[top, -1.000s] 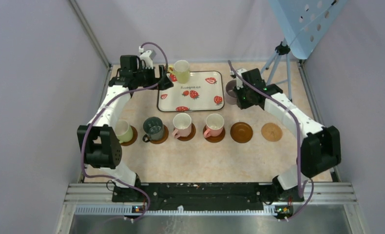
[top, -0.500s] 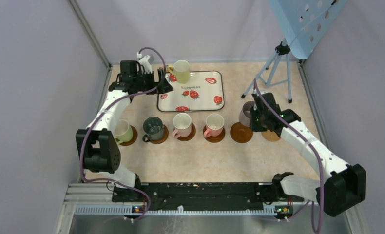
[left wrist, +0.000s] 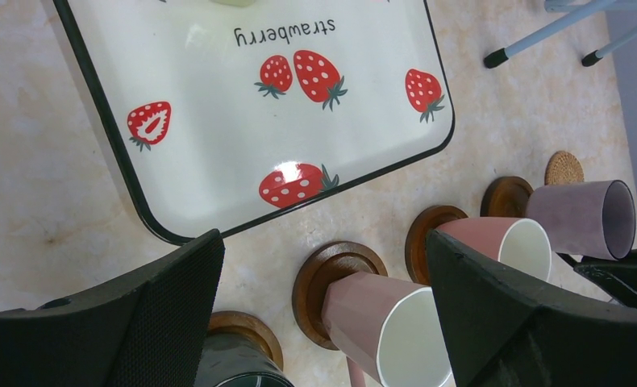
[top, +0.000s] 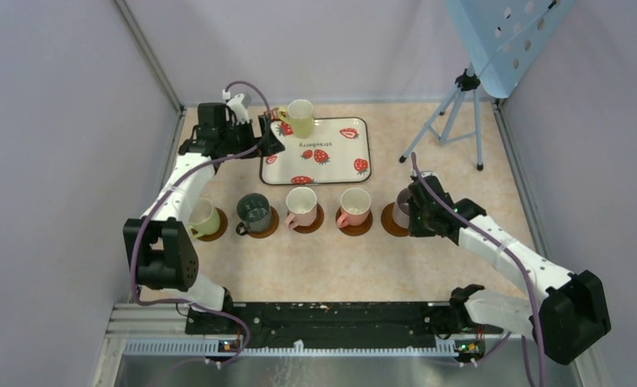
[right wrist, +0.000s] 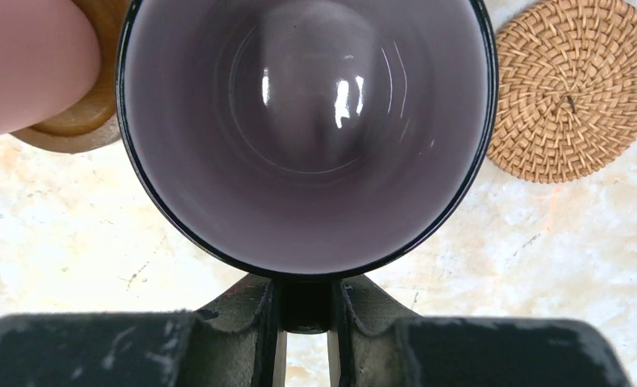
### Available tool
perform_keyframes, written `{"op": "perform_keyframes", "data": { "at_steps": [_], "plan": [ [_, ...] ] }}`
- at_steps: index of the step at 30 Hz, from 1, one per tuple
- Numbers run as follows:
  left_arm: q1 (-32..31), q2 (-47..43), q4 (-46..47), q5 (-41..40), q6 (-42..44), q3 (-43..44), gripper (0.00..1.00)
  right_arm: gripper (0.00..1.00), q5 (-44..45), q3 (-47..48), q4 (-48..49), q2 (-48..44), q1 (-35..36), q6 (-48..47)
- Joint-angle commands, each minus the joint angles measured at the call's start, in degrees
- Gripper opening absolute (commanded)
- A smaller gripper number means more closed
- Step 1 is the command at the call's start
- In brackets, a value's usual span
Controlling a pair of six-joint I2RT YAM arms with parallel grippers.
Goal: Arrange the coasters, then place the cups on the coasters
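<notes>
Right gripper [right wrist: 303, 314] pinches purple cup [right wrist: 303, 121]; six cups [top: 301, 203] total.

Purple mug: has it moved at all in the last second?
Yes. The purple mug, clamped in the right gripper, has travelled from beside the strawberry tray toward the arms' bases, to over the fifth coaster from the left.

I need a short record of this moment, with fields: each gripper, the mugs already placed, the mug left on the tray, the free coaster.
left gripper: open, empty, beside the strawberry tray
right gripper: shut on the purple mug, at the fifth brown coaster
placed on coasters: pale green mug, grey-teal mug, pink mug, second pink mug
on tray: yellow-green mug
free coaster: woven tan coaster
</notes>
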Motion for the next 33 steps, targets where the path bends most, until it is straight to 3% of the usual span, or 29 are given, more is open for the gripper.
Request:
{"op": "perform_keyframes", "data": {
  "at_steps": [1,25,26,30,33],
  "plan": [
    [0.25,-2.51,2.57,-0.39,0.07,-0.02,0.99,0.0,4.24,-0.24,7.73,0.46,1.27,1.79],
    [0.34,-4.18,2.95,-1.28,0.77,-2.98,0.99,0.0,0.89,-3.87,11.87,4.04,1.56,1.82],
    [0.36,-4.18,2.93,-1.24,0.77,-3.07,0.99,0.02,0.69,-4.03,11.84,3.87,1.56,1.83],
    [0.34,-4.09,2.84,-1.2,0.77,-3.19,0.99,0.27,-0.22,-4.65,11.99,3.34,1.56,1.71],
    [0.34,-3.83,2.84,-0.96,0.69,-3.11,0.99,0.36,-1.07,-4.85,12.36,3.13,1.56,1.42]
  ]
}}
